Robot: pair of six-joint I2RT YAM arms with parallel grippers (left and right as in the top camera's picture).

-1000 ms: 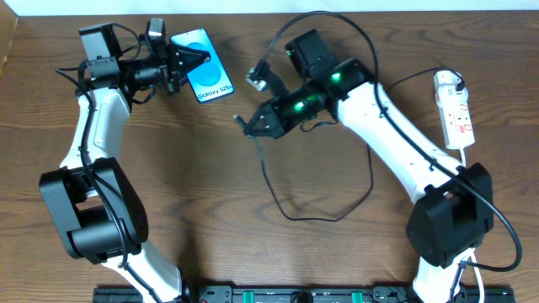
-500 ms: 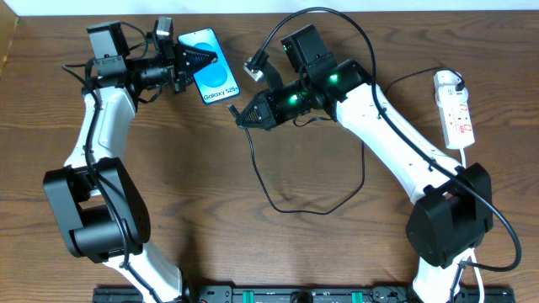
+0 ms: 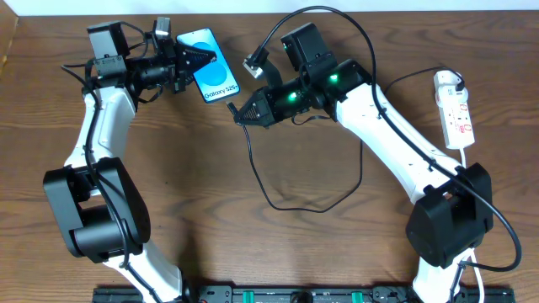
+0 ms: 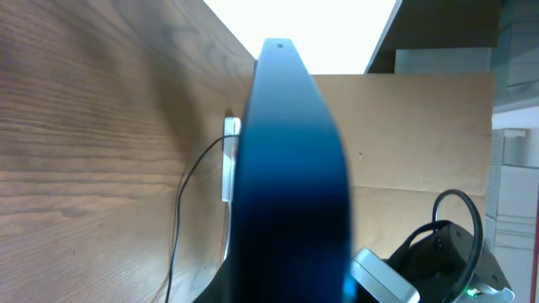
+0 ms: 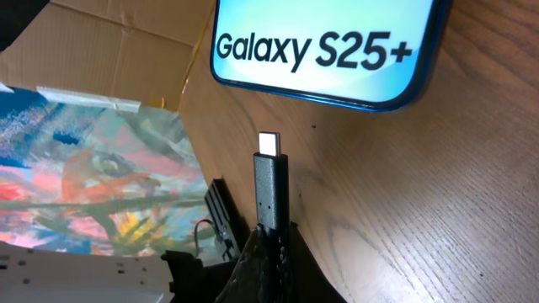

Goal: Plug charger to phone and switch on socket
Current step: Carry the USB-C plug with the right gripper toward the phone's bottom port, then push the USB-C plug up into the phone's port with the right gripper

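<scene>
The phone (image 3: pixel 209 67) with its bright blue screen lies at the table's back left; my left gripper (image 3: pixel 200 59) is shut on its left edge. In the left wrist view the phone (image 4: pixel 290 168) fills the middle, edge-on. My right gripper (image 3: pixel 242 116) is shut on the charger's small plug tip (image 5: pixel 270 181), which points at the phone's bottom edge (image 5: pixel 328 50) with a short gap between them. The black charger cable (image 3: pixel 278 198) loops across the table's middle. The white socket (image 3: pixel 455 109) lies at the far right with the cable's other end at its top.
The socket's thick white cord (image 3: pixel 466 160) runs down the right side behind my right arm. Cardboard (image 5: pixel 109 42) stands beyond the table's side edges. My right arm's body (image 3: pixel 379 118) spans the right half of the table.
My right gripper has carried the plug tip up and left toward the phone's bottom edge. My left gripper has shifted the phone slightly right, then held still.
</scene>
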